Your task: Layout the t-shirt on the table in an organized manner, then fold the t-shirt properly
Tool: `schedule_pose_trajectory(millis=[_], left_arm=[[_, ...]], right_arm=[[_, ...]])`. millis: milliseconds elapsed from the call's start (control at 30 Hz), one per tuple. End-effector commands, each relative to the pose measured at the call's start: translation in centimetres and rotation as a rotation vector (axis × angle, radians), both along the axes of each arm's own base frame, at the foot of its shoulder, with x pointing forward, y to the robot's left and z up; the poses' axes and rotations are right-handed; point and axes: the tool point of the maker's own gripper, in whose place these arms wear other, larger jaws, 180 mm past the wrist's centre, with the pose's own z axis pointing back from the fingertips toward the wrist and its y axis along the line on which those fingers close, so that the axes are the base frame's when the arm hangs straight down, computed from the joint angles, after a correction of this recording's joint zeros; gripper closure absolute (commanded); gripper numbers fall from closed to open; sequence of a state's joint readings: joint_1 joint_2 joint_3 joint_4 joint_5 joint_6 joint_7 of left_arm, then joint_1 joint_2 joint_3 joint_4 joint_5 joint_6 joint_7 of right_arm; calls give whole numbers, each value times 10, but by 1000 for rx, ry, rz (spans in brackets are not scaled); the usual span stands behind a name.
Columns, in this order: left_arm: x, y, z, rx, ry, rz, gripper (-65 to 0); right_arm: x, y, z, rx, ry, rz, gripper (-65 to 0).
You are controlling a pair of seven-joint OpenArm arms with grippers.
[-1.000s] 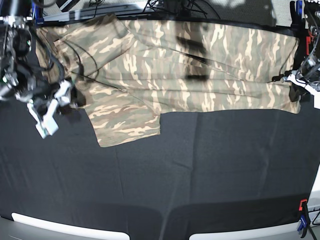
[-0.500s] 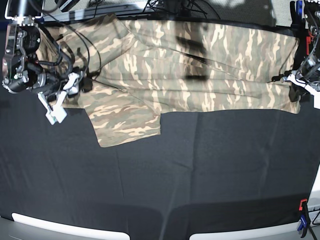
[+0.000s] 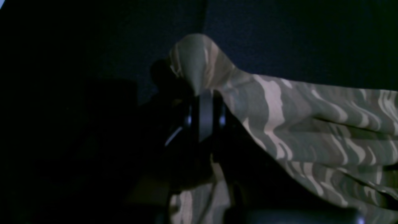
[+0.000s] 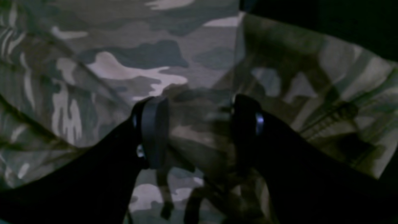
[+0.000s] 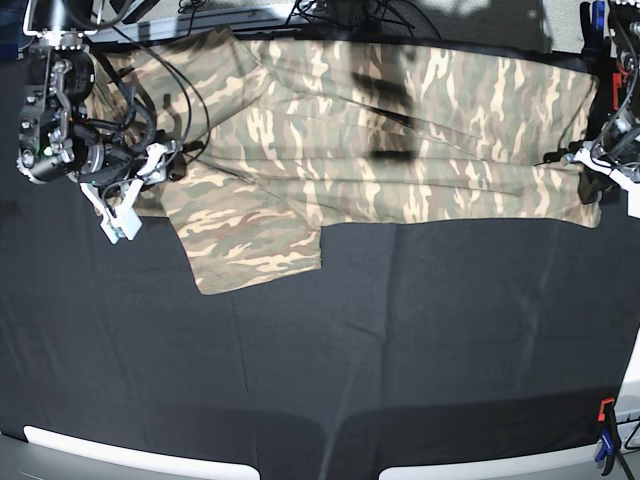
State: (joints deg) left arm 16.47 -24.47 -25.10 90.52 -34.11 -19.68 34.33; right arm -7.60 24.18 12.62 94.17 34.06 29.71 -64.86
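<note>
The camouflage t-shirt [image 5: 380, 130] lies spread along the far side of the black table [image 5: 400, 340], with one sleeve [image 5: 255, 245] reaching toward me. My left gripper [image 5: 590, 172] is at the shirt's right end. The left wrist view shows this gripper [image 3: 205, 109] shut on a pinched corner of the t-shirt [image 3: 311, 124], and the fabric peaks above the fingertips. At the shirt's left end my right gripper [image 5: 140, 190] hovers open. In the right wrist view its fingers [image 4: 154, 130] stand wide apart over the t-shirt [image 4: 124, 62], gripping nothing.
A red and blue clamp [image 5: 606, 435] holds the cloth at the near right corner. More clamps [image 5: 625, 50] are at the far right. Cables [image 5: 340, 12] run along the far edge. White strips [image 5: 130, 455] border the near edge.
My right arm has swung down and to the right, bringing its open gripper from the bare cloth onto the shirt's left edge. The left gripper and the shirt have stayed put.
</note>
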Motion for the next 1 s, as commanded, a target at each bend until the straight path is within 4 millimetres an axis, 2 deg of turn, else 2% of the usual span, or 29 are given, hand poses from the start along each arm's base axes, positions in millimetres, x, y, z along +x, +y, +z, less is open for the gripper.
schedule_pose_trajectory(millis=[0,233,400,533,667,767,867,967], left_arm=[[10,6,18,21,-61,-2,0],[10,6,19,22,-65,-1,0],[10,6,19,22,-68,-1,0],[10,6,19,22,-68,-1,0],[10,6,19,23,-68,-1,0],[11,6,19,24,-69,-1,0],[10,10,18,60,-61,-4,0],[8,13,15,105,-42,-10,0]], right_arm=[[9,-3,10,-1,-38,-6,-321],[11,17,13,89,-51,-2,-316],[10,19,11,88,-48,-5,-178],[9,14,8,52,-45,0,0],[9,1,10,-30,-62,35,0],[16,-12,27,-59,-118,8,0],[25,-24,54,-84,-203,-27,0],[28,-27,78,-69,-280,-41,0]])
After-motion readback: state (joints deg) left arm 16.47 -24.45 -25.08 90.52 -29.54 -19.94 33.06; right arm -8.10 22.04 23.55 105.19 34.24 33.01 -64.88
